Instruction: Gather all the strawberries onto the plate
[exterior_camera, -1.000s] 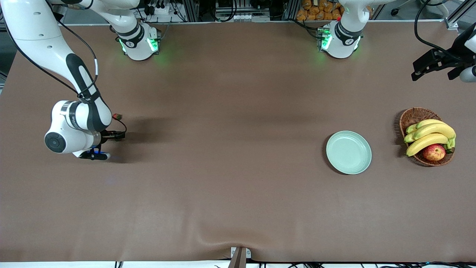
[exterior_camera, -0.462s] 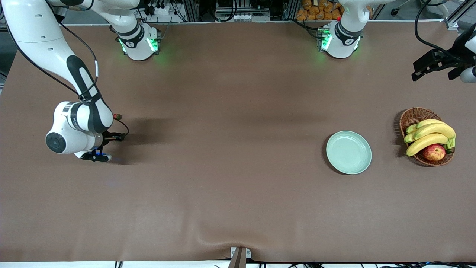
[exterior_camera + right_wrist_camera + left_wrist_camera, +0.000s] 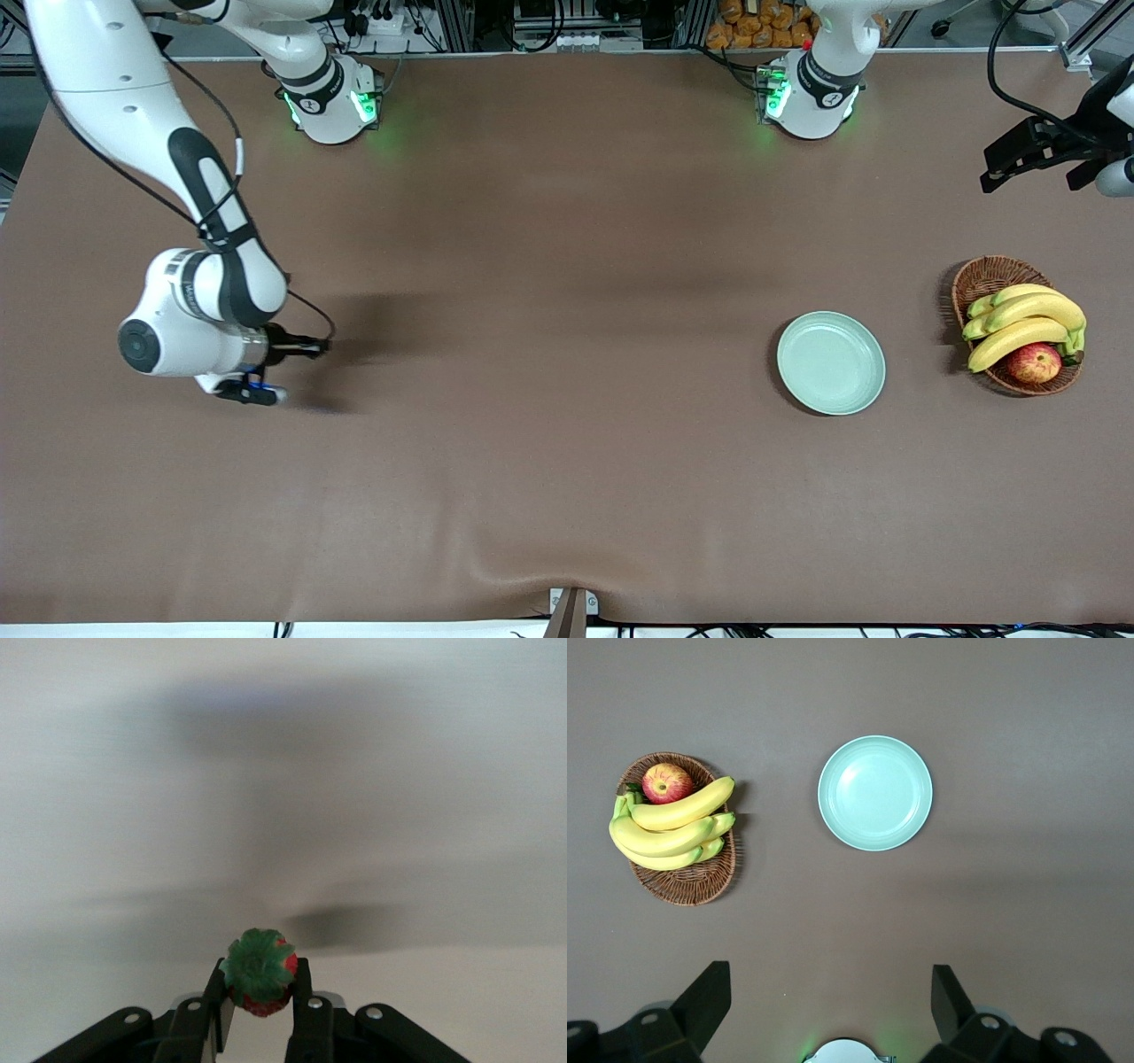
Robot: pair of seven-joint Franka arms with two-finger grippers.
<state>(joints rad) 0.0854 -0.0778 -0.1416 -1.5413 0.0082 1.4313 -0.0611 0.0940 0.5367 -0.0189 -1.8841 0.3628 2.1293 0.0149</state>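
Note:
One strawberry, dark red with a green leafy top, is pinched between the fingers of my right gripper, which is shut on it. In the front view the right gripper is low over the table at the right arm's end, and the berry does not show there. The pale mint-green plate lies bare toward the left arm's end, also seen in the left wrist view as the plate. My left gripper hangs open and waits high above that end, the left gripper showing by the table's edge.
A brown wicker basket with bananas and a red-yellow apple stands beside the plate, toward the left arm's end. The brown tabletop stretches wide between the right gripper and the plate.
The right gripper has shut on the strawberry and shifted toward the front camera and the table's middle. A berry seen beside the right arm earlier no longer shows.

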